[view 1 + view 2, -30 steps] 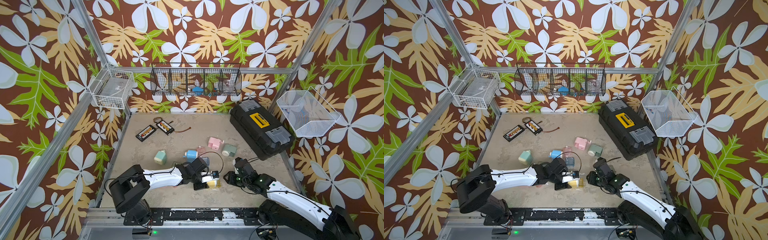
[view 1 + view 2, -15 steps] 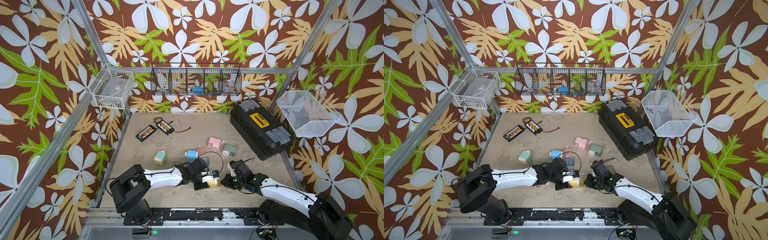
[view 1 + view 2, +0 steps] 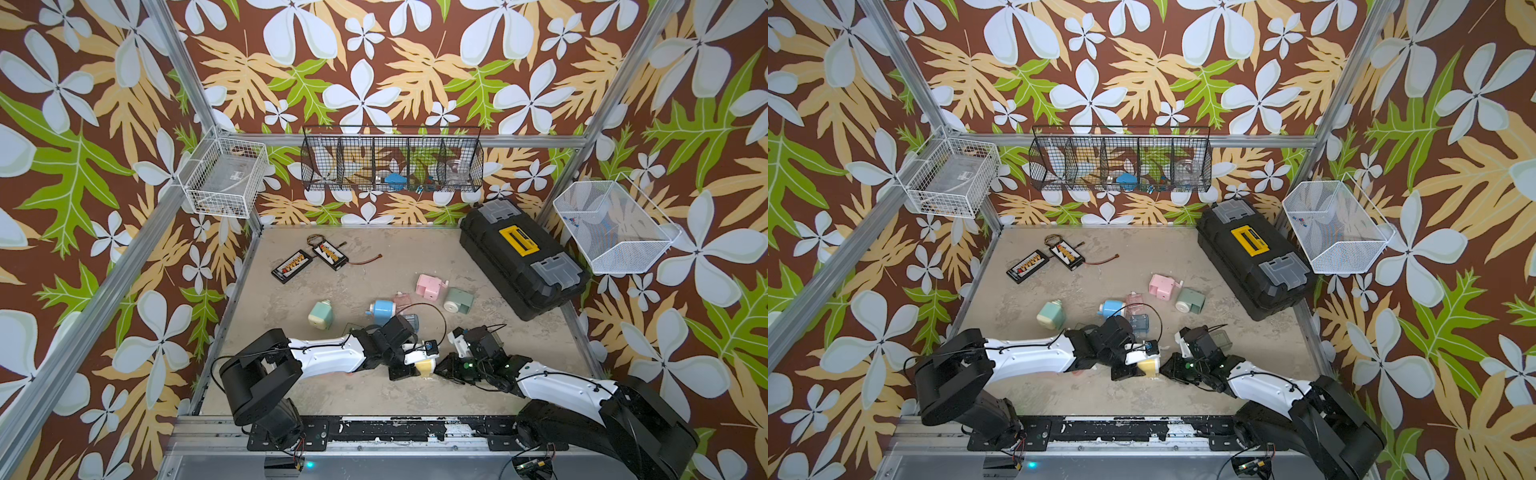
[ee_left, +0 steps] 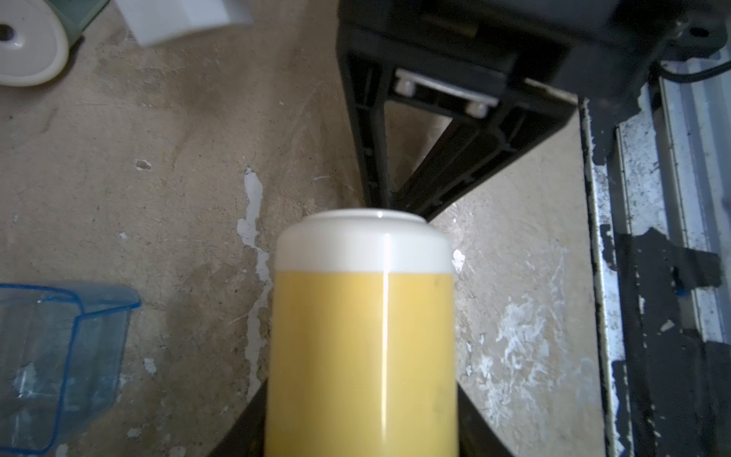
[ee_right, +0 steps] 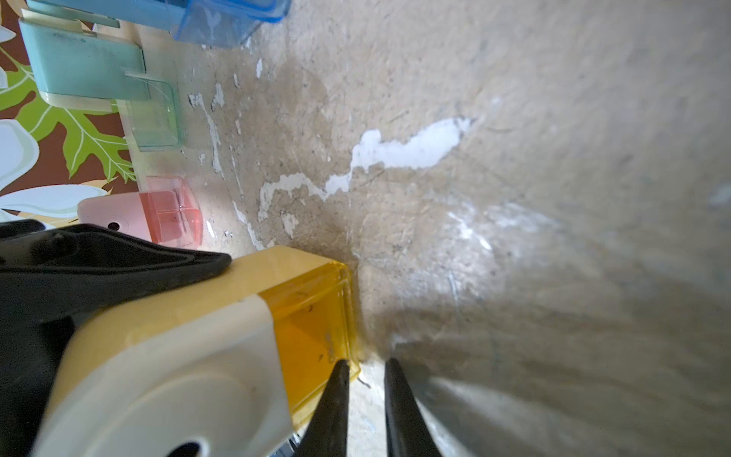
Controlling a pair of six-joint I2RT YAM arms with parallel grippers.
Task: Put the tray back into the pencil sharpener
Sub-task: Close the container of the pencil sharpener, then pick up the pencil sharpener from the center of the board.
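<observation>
My left gripper (image 3: 409, 368) (image 4: 360, 433) is shut on the yellow pencil sharpener (image 3: 424, 366) (image 3: 1148, 365) (image 4: 362, 336), holding it low over the floor near the front. A clear orange tray (image 5: 312, 328) sits in the sharpener's end (image 5: 178, 356), sticking out with its side walls showing. My right gripper (image 3: 441, 369) (image 3: 1165, 368) (image 5: 366, 364) faces that end. Its jaws are closed to a narrow slit with nothing between them. One of its fingertips (image 5: 340, 372) touches the tray's corner. A left finger (image 5: 118, 269) lies along the sharpener's side.
Other sharpeners lie further back: green (image 3: 320, 316), blue (image 3: 384, 309), pink (image 3: 430, 286) and grey-green (image 3: 457, 300). A loose blue tray (image 4: 59, 356) (image 3: 1139, 323) and a clear one (image 3: 1220, 338) lie close by. A black toolbox (image 3: 523, 257) stands at the back right, and the front rail (image 4: 652, 316) is near.
My right gripper has moved left up to the sharpener's tray end and its jaws have narrowed. The left gripper and sharpener have stayed put.
</observation>
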